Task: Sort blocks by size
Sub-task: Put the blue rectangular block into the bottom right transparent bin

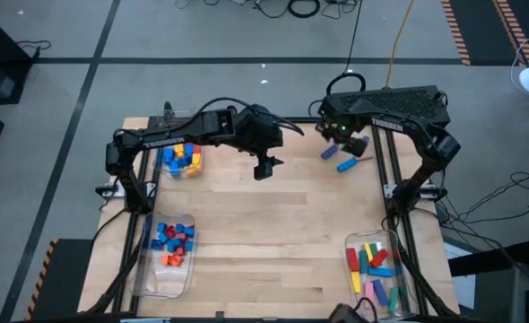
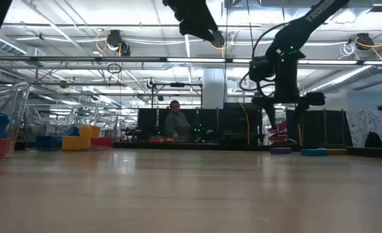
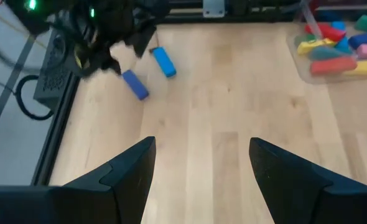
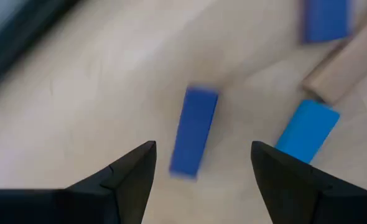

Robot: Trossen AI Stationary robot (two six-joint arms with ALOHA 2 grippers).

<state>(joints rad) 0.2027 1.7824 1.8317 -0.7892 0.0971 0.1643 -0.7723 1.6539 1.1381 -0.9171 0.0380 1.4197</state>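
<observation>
Two blue blocks lie flat on the wooden table at its far right: a dark blue one [image 1: 329,152] [image 4: 194,140] and a lighter blue one [image 1: 346,165] [image 4: 306,129]. My right gripper [image 1: 352,142] [image 4: 202,155] hangs over them, pointing down and open, with the dark blue block below the gap between its fingers and untouched. A third blue block [image 4: 325,18] shows at the edge of the right wrist view. My left gripper [image 1: 264,169] [image 3: 202,149] is open and holds nothing, high over the table's far middle.
Three clear bins stand on the table. The far left one [image 1: 182,159] holds blue and yellow blocks. The near left one [image 1: 170,247] holds small red and blue ones. The near right one [image 1: 377,267] holds long bars. A pale wood-coloured bar [image 4: 340,74] lies by the blue blocks. A person [image 2: 175,123] sits beyond the table.
</observation>
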